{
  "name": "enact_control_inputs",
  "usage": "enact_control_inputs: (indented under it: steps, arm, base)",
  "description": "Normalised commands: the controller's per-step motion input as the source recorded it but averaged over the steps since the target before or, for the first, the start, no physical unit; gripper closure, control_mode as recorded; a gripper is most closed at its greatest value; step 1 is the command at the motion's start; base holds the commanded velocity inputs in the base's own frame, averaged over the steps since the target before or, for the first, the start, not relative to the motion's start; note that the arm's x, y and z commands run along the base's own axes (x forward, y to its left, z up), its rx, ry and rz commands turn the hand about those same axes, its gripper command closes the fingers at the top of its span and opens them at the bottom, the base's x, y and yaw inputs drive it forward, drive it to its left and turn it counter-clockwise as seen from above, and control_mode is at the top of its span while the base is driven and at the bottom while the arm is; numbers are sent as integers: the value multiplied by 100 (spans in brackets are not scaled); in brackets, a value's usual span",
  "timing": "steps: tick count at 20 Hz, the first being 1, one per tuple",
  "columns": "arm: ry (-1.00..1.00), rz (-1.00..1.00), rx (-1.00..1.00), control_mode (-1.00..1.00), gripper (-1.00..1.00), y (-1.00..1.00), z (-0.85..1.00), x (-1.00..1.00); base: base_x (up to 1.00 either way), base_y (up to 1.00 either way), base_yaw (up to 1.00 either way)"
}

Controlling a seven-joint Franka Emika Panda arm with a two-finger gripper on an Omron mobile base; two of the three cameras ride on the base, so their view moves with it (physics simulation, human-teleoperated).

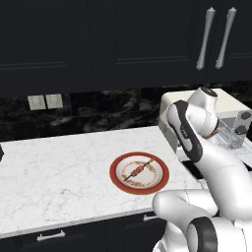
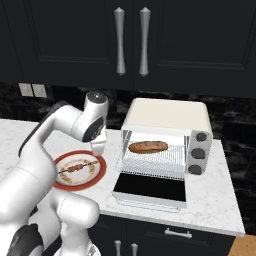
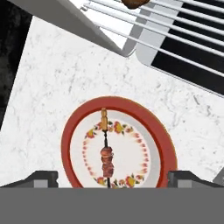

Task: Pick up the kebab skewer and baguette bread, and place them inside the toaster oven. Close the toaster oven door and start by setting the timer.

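The baguette bread [image 2: 148, 146] lies on the rack inside the toaster oven [image 2: 167, 120], whose toaster oven door [image 2: 150, 190] hangs open. The gripper [image 3: 112, 177], jaws spread wide and empty, hovers above the kebab skewer [image 3: 106, 154] on the red-rimmed plate [image 3: 162, 144] on the worktop [image 1: 59, 172].

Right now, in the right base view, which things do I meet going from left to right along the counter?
Red-rimmed plate with the kebab skewer → open toaster oven door → baguette bread on the rack → the toaster oven's dark knobs.
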Motion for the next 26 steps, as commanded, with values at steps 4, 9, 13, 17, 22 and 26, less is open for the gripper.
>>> enact_control_inputs:
  steps: [4,9,13,17,22,26]
  arm:
    - [0,8,-5,-100,-100,57,-48,0]
    - [9,5,-8,-100,-100,43,-40,7]
    - [3,0,-5,-100,-100,28,-45,3]
    - [0,0,-3,-100,-100,18,-46,5]
    - [0,0,-1,-100,-100,3,-44,7]
    - [0,0,0,-100,-100,0,-36,5]
  base:
    - [0,0,0]
    - [0,0,0]
    - [0,0,0]
    - [0,0,0]
    - [0,0,0]
    - [0,0,0]
